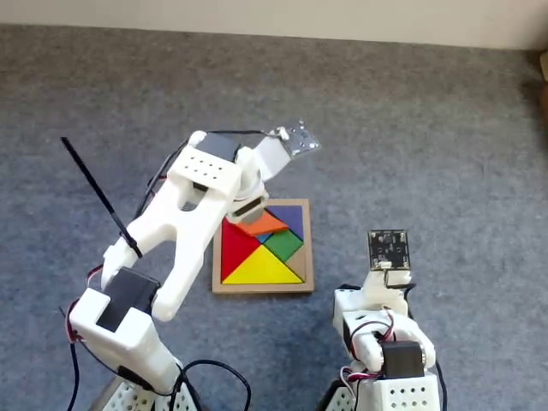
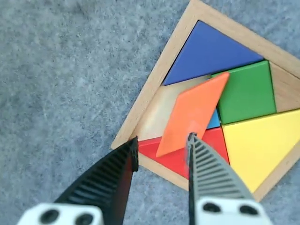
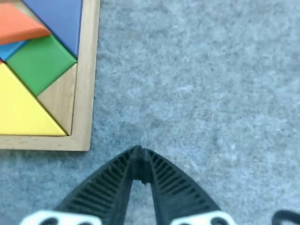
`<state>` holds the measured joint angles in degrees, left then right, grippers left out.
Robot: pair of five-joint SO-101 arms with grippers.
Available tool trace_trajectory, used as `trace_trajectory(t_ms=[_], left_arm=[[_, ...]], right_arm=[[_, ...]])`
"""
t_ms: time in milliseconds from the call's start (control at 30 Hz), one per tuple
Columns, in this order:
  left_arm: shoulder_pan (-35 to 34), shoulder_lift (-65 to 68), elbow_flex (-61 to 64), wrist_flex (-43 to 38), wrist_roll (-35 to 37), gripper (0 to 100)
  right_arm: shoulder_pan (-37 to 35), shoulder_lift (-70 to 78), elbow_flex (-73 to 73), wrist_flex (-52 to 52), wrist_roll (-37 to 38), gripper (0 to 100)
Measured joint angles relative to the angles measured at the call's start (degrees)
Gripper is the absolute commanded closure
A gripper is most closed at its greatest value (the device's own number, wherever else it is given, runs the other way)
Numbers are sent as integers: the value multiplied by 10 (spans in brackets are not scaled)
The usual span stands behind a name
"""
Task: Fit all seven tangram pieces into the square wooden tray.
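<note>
The square wooden tray (image 1: 306,257) lies mid-table and holds a blue triangle (image 2: 211,49), green square (image 2: 246,91), yellow triangle (image 2: 262,145), red triangle (image 2: 180,159) and a small light-blue piece (image 2: 214,120). An orange parallelogram (image 2: 192,112) lies askew, over a bare slot (image 2: 157,112) and resting partly on the red and light-blue pieces. My left gripper (image 2: 162,142) hovers open above the tray's edge, its fingers either side of the orange piece's near tip. My right gripper (image 3: 140,154) is shut over carpet beside the tray (image 3: 89,70). A small triangular slot (image 3: 58,101) holds a plain wooden piece.
Grey carpet surrounds the tray on all sides. The left arm (image 1: 184,223) stretches over the tray's left side. The right arm (image 1: 385,317) sits folded at the front right, apart from the tray.
</note>
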<state>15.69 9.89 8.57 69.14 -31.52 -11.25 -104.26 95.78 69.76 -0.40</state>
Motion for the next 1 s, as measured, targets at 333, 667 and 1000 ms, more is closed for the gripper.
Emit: trace_trajectory(t_ms=[333,667,1000], left_arm=[[0,-3,82,-101,2,822],[-16,-1,85,-135,1,822],[-23,-1,84,-135,27,819]], right_arm=[[0,0,0,0,0,992],[0,0,0,0,0,992],[0,0,0,0,0,992]])
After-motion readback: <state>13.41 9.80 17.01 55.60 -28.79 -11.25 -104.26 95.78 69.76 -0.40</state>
